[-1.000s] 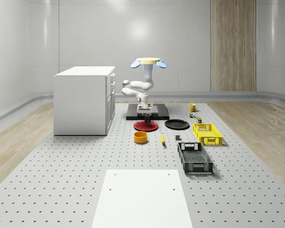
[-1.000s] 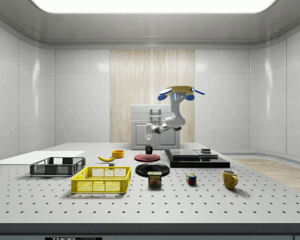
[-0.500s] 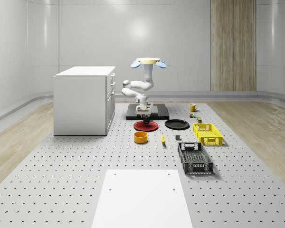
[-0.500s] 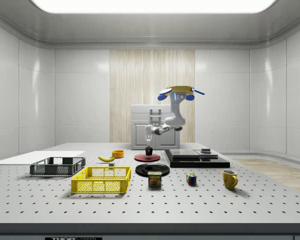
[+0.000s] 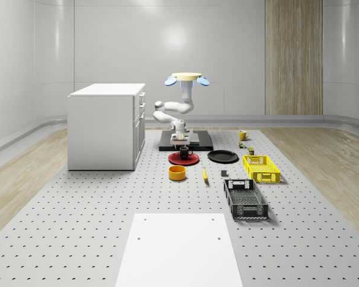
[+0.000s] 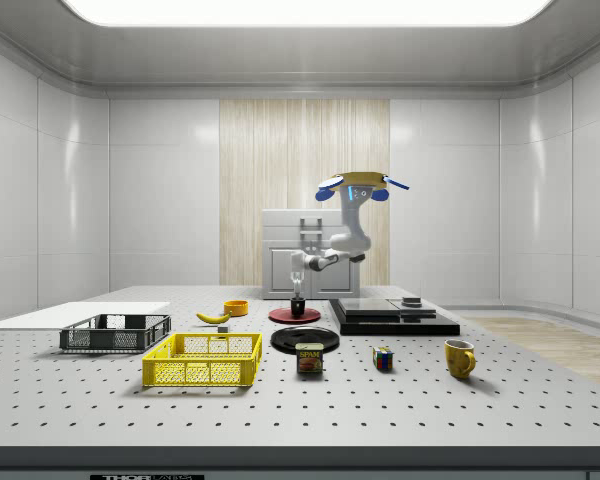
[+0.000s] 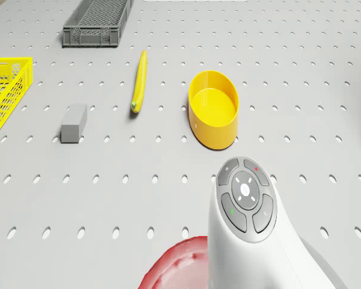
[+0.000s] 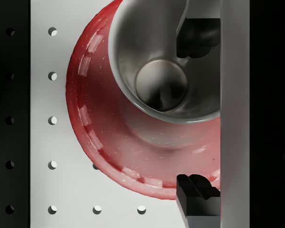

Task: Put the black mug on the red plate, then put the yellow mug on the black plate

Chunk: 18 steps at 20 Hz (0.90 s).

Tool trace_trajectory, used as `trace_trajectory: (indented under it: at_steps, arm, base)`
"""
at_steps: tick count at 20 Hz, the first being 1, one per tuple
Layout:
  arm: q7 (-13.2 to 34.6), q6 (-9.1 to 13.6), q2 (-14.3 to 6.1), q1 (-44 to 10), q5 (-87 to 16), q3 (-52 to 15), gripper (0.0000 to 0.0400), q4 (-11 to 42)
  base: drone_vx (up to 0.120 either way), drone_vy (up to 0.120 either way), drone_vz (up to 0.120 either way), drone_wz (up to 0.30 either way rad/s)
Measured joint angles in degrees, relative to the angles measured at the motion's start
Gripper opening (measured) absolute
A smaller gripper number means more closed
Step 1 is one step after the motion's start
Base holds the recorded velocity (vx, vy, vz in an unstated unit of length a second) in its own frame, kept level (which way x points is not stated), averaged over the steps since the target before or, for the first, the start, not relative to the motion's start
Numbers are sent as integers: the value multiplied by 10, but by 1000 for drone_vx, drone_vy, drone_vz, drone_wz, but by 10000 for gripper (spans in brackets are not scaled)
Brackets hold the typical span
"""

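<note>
With the black mug [image 8: 164, 61] set on the red plate [image 8: 114, 147], the spread, empty pincer [image 8: 195, 111] is best lifted straight up, away from the table.

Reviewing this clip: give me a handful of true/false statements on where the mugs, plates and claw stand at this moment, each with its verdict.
1. The black mug stands on the red plate. True.
2. The yellow mug already sits on the black plate. False: it stands on the table, apart from that plate, toward the side view's right.
3. The claw is open, with its pads wide apart over the black mug. True.
4. The drone rests on the white cabinet. False: it hovers beside the cabinet, above the dark platform.
5. The banana lies inside the yellow crate. False: it lies on the table, near the yellow bowl.
</note>
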State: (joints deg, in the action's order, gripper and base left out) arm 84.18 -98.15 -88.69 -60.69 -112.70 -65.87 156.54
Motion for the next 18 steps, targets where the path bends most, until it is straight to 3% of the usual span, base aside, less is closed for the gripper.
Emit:
trace_trajectory:
  at_steps: [2,9,11,18]
  arm:
    - [-1,6,-1,4,12,-13,383,6]
    - [-2,20,-3,13,44,-48,397,19]
    - [-2,22,-4,13,48,-52,398,20]
    - [-1,23,-5,14,54,-58,400,22]
  base:
    - [0,0,0,0]
    - [0,23,120,0]
    - [-120,120,120,0]
    - [-120,120,0,0]
